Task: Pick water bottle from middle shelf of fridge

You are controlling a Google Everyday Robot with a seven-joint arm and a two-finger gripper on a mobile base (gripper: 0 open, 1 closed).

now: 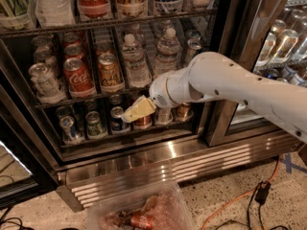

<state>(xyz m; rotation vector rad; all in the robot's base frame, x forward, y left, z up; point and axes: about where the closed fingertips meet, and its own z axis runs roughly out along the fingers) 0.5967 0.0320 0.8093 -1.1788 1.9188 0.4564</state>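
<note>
The gripper [139,109] hung just below the middle shelf [86,97], in front of the lower cans [94,124]; whether it was spread or closed could not be told. The bottle [135,63] stood upright above it, beside 1 more, so a good approach would probably rise first, then reach in level.

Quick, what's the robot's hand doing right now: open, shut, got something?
Gripper: cannot be told whether open or closed; it is in front of the lower-shelf cans, below the left water bottle.
</note>
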